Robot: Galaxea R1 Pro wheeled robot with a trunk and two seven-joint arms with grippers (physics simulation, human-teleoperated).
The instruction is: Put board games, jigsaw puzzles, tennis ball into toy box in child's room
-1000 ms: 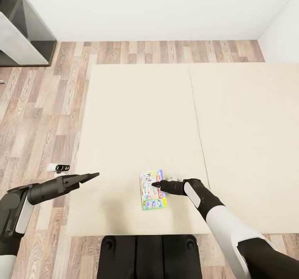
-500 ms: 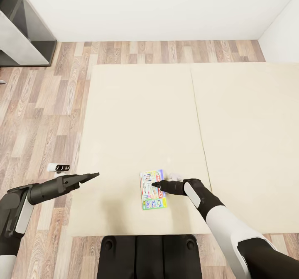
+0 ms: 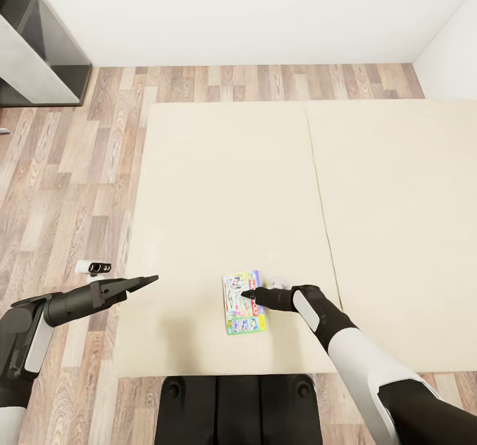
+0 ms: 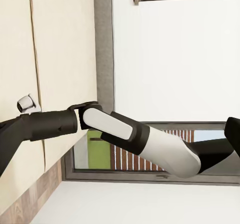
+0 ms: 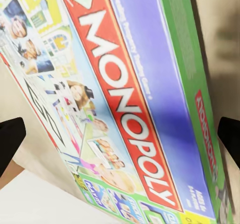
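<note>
Right tool point(image 3: 246, 294) spread, fingertips holding Monopoly board game point(image 3: 244, 302) above bed point(image 3: 218, 187) near edge. Left tool point(image 3: 149, 279) open, over bed's left edge.

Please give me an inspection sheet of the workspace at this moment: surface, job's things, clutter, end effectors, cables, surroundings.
Surface: flat cream bed top with one lengthwise seam.
Job's things: one colourful rectangular Monopoly board game box held above the bed near its near edge.
Clutter: none seen.
End effectors: right end effector holding the box, fingers apart on either side; left end effector at the bed's left edge, holding nothing, open.
Cables: nothing seen.
Surroundings: wood-plank floor, white walls, dark shelf unit.
</note>
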